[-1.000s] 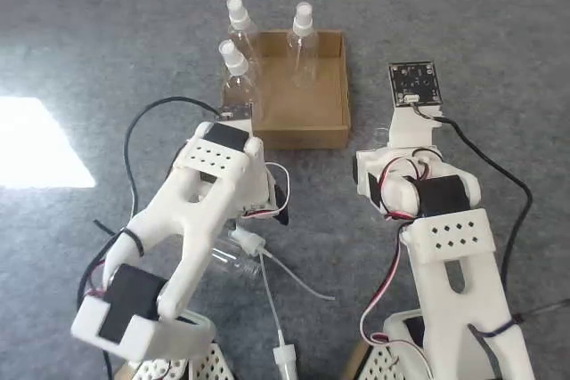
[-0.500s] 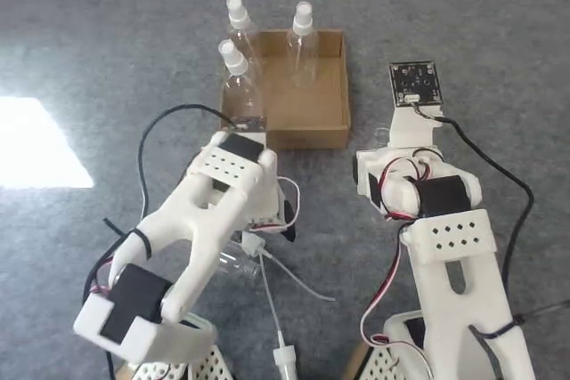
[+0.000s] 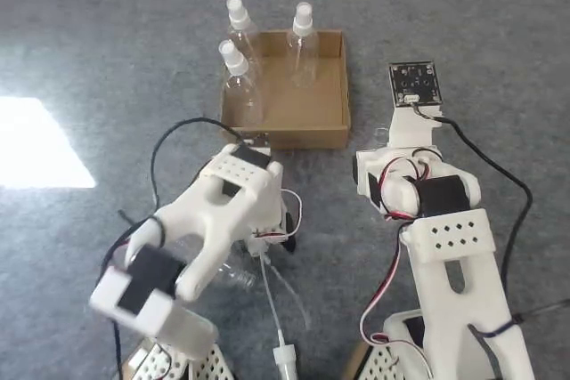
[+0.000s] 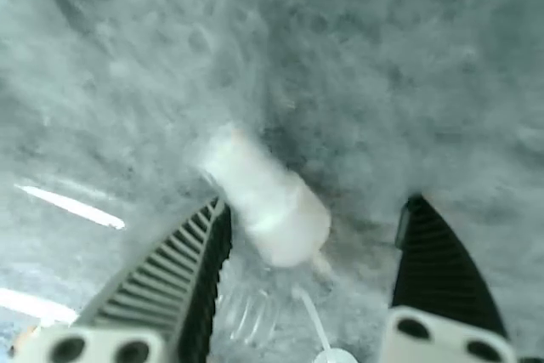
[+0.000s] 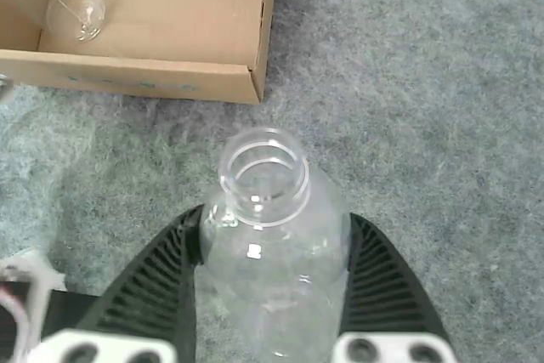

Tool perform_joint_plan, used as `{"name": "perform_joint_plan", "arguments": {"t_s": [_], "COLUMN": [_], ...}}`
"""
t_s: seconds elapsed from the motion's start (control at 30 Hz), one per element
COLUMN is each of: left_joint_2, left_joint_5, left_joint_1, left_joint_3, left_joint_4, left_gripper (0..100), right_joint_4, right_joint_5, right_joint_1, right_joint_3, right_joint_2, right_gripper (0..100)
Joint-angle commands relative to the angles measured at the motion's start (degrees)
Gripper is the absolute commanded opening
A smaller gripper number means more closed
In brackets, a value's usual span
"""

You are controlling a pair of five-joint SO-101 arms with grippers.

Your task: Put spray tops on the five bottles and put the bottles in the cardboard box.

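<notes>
Left gripper (image 4: 316, 210) has come down to the table in front of the cardboard box (image 3: 303, 138); fingers spread, spray top (image 4: 265, 201) between them. Right gripper (image 5: 274, 229) clamps an uncapped bottle (image 5: 272, 274); box edge lies beyond its fingertips, open carpet (image 5: 425, 82) alongside.

On the grey felt-covered bench (image 3: 463, 33) we find the open brown cardboard box (image 3: 303, 138) at the far middle. Three clear plastic capped bottles stand upright in it. One (image 3: 303, 42) is at the back, one (image 3: 240, 28) is at the back left corner, and one (image 3: 239, 77) is just in front of that. Outside the box, near its front right corner, the right claw (image 5: 274, 223) clamps an upright clear uncapped bottle (image 5: 263, 172). Nearer us and to the left, the left claw (image 4: 319, 208) hangs with fingers spread either side of a white plastic spray top (image 4: 255, 189). A clear lying bottle (image 3: 233, 271) rests under that arm. A second white spray top (image 3: 283, 360) lies at the near edge, between the two arms.
</notes>
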Motion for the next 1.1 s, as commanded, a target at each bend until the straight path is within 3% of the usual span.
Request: {"name": "perform_joint_plan", "arguments": {"t_s": [0.0, 0.2, 0.33, 0.43, 0.7, 1.07], "left_joint_2": [5.0, 10.0, 10.1, 10.0, 6.3, -15.3], "left_joint_5": [0.8, 0.6, 0.7, 0.4, 0.6, 0.8], "left_joint_1": [0.4, 0.4, 0.4, 0.4, -0.2, -0.2], "left_joint_3": [-6.7, -12.1, -12.8, -13.1, -14.2, -13.8], "left_joint_4": [3.5, 5.5, 5.8, 5.6, 5.9, 8.4], "left_gripper": [28, 8, 8, 1, 1, 1], "right_joint_4": [-0.8, -0.8, -0.8, -0.8, -0.9, -0.6], "right_joint_5": [0.0, 0.0, 0.0, 0.0, 0.1, 0.2], "right_joint_1": [0.7, 0.7, 0.7, 0.7, 0.7, 0.5], "right_joint_3": [-0.4, -0.4, -0.4, -0.4, -0.4, -0.4], "right_joint_2": [-2.4, -2.4, -2.4, -2.4, -2.4, -3.2], "right_gripper": [7.4, 7.4, 7.4, 7.4, 7.4, 7.0]}}
